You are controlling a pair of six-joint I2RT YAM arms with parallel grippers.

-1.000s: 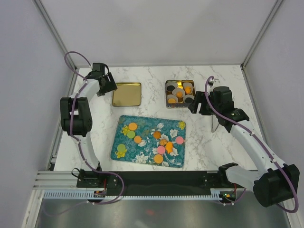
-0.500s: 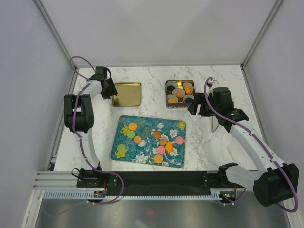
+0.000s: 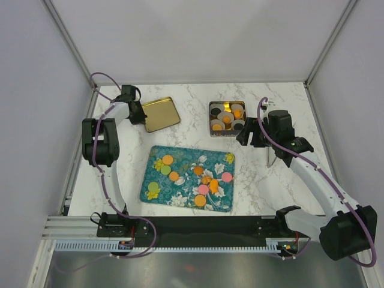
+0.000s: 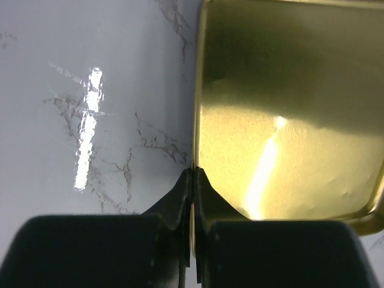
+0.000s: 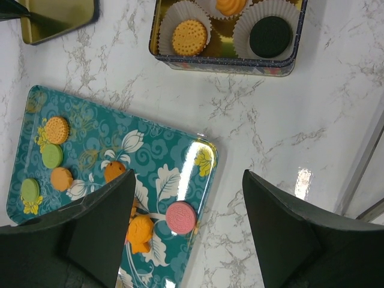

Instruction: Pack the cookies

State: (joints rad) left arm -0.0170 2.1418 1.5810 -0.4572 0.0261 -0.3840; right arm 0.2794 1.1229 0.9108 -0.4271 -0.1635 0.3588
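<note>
Several cookies (image 3: 203,180) in orange, green and pink lie on the teal flowered tray (image 3: 180,198). From the right wrist I see a pink cookie (image 5: 181,218) and an orange one (image 5: 57,129) on that tray (image 5: 150,150). More cookies sit in white paper cups inside the square tin (image 3: 227,102), among them an orange one (image 5: 189,37) and a black one (image 5: 270,36). My left gripper (image 3: 139,114) (image 4: 193,174) is shut on the left rim of the gold lid (image 3: 161,114) (image 4: 288,120). My right gripper (image 3: 249,133) (image 5: 189,174) hangs open over the tray's right corner, holding nothing.
The tin (image 5: 222,63) stands at the back right of the marble table, the gold lid at the back left, the tray in the front middle. White walls and frame posts enclose the table on three sides.
My left gripper has closed on the gold lid's rim, and the lid has turned askew from its square position. The right arm has barely moved.
</note>
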